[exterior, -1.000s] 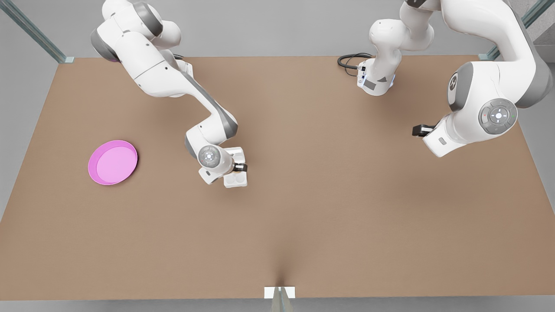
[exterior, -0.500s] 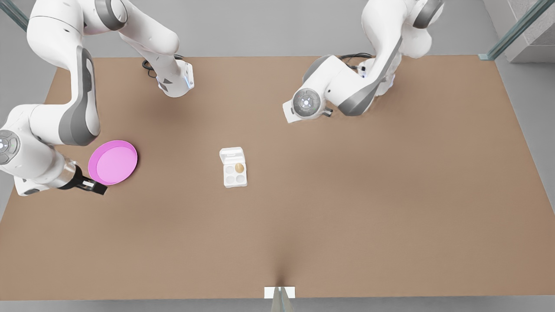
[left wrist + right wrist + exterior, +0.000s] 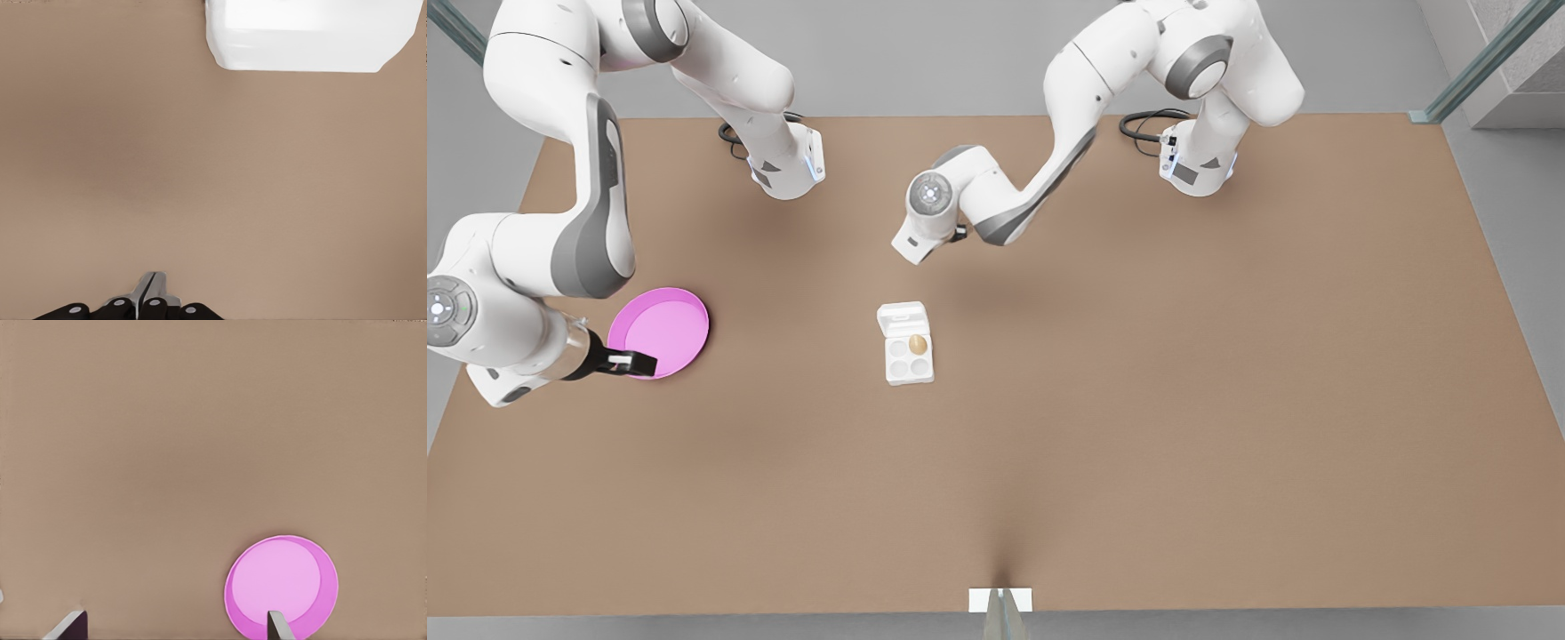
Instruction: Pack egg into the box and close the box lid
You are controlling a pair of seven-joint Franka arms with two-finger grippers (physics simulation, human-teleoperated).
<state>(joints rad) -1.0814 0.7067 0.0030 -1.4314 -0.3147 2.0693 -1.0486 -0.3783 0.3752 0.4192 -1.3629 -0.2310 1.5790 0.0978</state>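
Currently the egg (image 3: 918, 344) sits in one cup of the box (image 3: 910, 357), the cup next to the hinge on the front view's right; the other three cups are unfilled. The packing step therefore appears done. The box lid (image 3: 902, 318) stands open, tilted up from its hinge, so closing it is the step left.

Left gripper (image 3: 148, 293): hangs above the bench just short of the lid side of the box, on the arm that reaches in from the front view's upper right. Its jaws are pressed together and hold nothing. The white edge of the carton (image 3: 313, 40) lies ahead of it in the left wrist view. Judgement: this arm is placed to get behind the lid and swing it over the tray.

Right gripper (image 3: 630, 363): at the near edge of the pink plate (image 3: 660, 332), at the front view's far left, well apart from the box. Its jaws are spread wide and hold nothing; the right wrist view shows one fingertip (image 3: 279, 625) against the plate. This arm waits.

Obstructions: none stand between the left gripper and the lid. The plate is well clear of the box. Risk, as a judgement: a push on the raised lid may slide the light carton or jolt the egg
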